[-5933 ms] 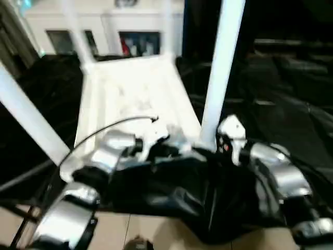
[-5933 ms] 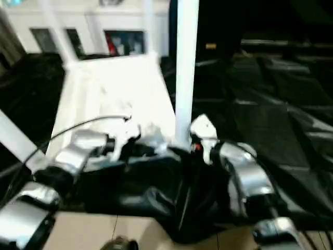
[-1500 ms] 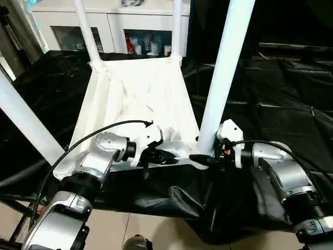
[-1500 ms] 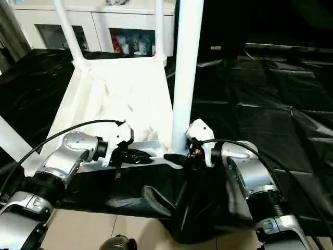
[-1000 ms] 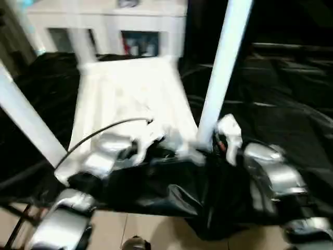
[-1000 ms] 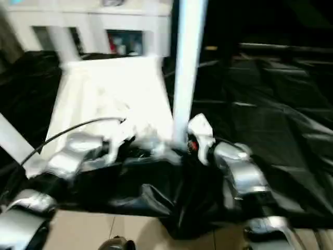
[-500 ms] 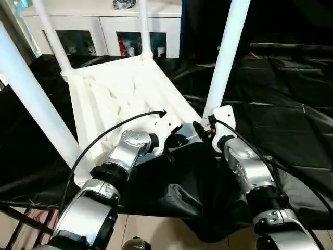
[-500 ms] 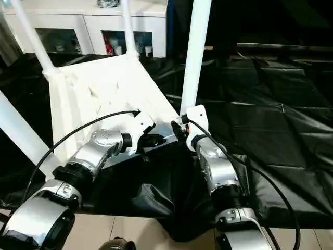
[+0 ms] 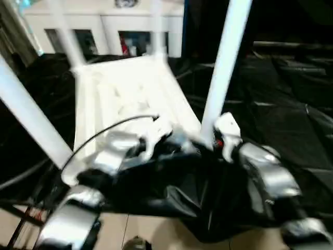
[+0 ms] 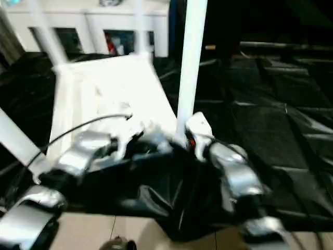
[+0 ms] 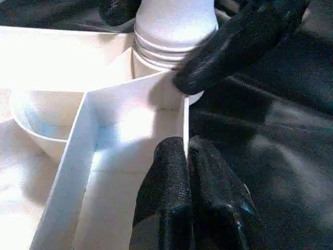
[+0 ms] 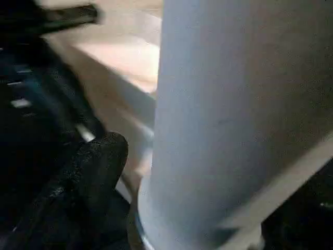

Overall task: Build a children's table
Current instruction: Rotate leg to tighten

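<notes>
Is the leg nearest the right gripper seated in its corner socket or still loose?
Seated, as far as shown: the leg stands upright from the tabletop, and its ridged base sits in the corner socket. How tight, cannot tell.

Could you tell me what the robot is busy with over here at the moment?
It is assembling a white children's table, which lies upside down on the black-draped work table with its legs pointing up. The left gripper is shut, pinching a thin rib of the tabletop near a corner socket. The right gripper stands on both sides of the base of the near right leg, right at that socket. Three other legs are also standing in their corners.
</notes>
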Controlling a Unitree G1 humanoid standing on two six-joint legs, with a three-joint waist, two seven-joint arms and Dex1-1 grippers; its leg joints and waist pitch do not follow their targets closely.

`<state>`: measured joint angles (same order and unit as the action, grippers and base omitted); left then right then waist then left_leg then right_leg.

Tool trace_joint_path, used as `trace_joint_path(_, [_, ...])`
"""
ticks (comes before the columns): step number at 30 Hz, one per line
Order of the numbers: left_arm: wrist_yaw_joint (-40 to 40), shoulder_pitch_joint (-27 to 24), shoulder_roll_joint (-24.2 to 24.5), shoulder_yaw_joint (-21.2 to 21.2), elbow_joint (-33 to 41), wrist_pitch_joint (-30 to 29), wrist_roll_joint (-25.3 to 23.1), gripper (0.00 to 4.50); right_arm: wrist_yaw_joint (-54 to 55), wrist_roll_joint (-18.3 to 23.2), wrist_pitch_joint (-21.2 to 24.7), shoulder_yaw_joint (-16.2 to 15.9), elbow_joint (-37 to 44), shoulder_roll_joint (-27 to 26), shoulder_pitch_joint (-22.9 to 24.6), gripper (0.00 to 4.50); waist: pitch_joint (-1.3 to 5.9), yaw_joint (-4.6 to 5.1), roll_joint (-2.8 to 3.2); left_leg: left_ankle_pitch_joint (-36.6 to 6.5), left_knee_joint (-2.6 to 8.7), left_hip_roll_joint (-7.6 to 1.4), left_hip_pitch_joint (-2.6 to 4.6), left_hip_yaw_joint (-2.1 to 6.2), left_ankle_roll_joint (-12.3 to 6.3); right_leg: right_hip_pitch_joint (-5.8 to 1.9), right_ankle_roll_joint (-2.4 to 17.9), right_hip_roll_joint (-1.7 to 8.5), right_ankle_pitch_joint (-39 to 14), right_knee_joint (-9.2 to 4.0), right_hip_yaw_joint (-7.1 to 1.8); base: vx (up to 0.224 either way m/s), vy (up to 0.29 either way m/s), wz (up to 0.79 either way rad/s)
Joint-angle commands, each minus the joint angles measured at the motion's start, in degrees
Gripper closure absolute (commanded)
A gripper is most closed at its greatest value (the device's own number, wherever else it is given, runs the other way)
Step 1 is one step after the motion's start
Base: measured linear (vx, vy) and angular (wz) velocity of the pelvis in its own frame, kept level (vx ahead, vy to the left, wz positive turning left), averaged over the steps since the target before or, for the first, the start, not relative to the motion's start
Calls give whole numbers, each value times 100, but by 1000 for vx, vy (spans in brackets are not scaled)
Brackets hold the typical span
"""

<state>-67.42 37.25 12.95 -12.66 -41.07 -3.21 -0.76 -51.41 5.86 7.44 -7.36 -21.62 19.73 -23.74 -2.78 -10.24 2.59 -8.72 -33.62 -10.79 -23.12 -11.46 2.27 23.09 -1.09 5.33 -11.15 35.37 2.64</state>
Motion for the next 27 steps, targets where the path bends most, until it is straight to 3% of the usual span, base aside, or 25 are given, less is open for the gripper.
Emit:
trace_joint_path(1, [-547,-76,-40,-94,445,76,412,450,-604,229,76,-113,290,200,10,66,388,-4,-148,-1475,386,-283,162,139,-318,-215,1253,363,-1073,-407,-190,0,0,0])
trace_joint_path(8, [-962,-173,325,-95,551,15,392,450,-1276,425,176,-152,395,636,-3,105,408,-90,-149,-1216,354,-276,161,128,-371,-198,1316,356,-858,-374,-189,0,0,0])
trace_joint_path(9, [-973,-170,346,-85,538,17,384,450,-1321,459,227,-147,407,644,-4,134,407,-91,-148,-1209,354,-275,162,129,-376,-195,1337,354,-839,-370,-185,0,0,0])
trace_joint_path(12, [-972,-175,379,-84,580,-30,413,450,-1444,463,303,-196,461,685,31,142,408,-96,-158,-1221,351,-274,162,128,-368,-195,1354,353,-843,-368,-183,0,0,0])
trace_joint_path(20, [-942,-189,348,-83,636,-63,415,450,-1517,493,405,-282,524,679,93,217,413,-101,-160,-1164,344,-270,161,129,-359,-200,1357,355,-781,-360,-182,0,0,0])
trace_joint_path(24, [-319,-46,84,31,413,-81,319,450,-1026,481,695,-234,522,442,249,239,403,-104,-163,-1183,347,-270,167,127,-353,-186,1351,354,-873,-374,-187,0,0,0])
trace_joint_path(26, [-79,30,-20,68,324,-137,282,450,-657,420,737,-171,417,290,254,243,386,-88,-166,-1354,369,-265,162,137,-260,-181,1306,363,-1140,-401,-188,0,0,0])
trace_joint_path(27, [198,141,-173,113,194,-93,247,450,114,272,823,-40,152,-45,214,244,362,-58,-172,-1517,389,-249,161,141,-135,-164,1216,367,-1483,-435,-200,0,0,0])
